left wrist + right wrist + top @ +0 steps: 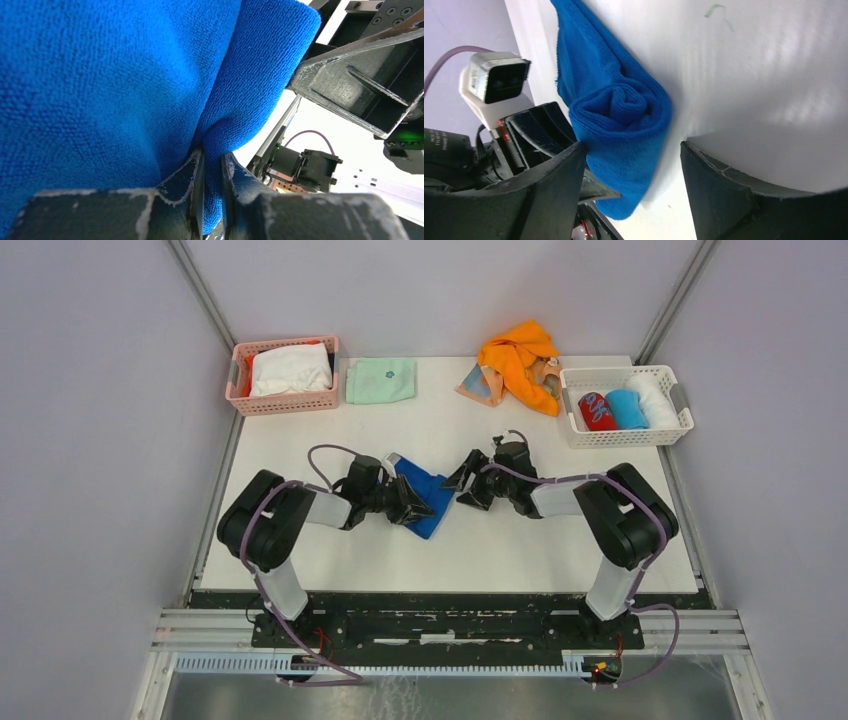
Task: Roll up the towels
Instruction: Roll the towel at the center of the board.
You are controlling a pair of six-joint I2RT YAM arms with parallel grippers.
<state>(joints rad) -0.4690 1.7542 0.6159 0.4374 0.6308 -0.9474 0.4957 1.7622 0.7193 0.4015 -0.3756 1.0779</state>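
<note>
The royal blue towel (425,498) lies mid-table between my two grippers, partly rolled; its spiral end shows in the right wrist view (621,107). My left gripper (412,505) is shut on a fold of it, blue cloth pinched between the fingers (212,190). My right gripper (463,485) is open, its jaws wide around the roll's end, the left finger (559,175) touching the cloth. The bright orange towel (518,360) lies crumpled at the back over the peach patterned towel (478,387).
A folded mint-green cloth (381,380) lies at the back. A pink basket (284,375) with white cloth stands back left. A white basket (625,405) with several rolled towels stands back right.
</note>
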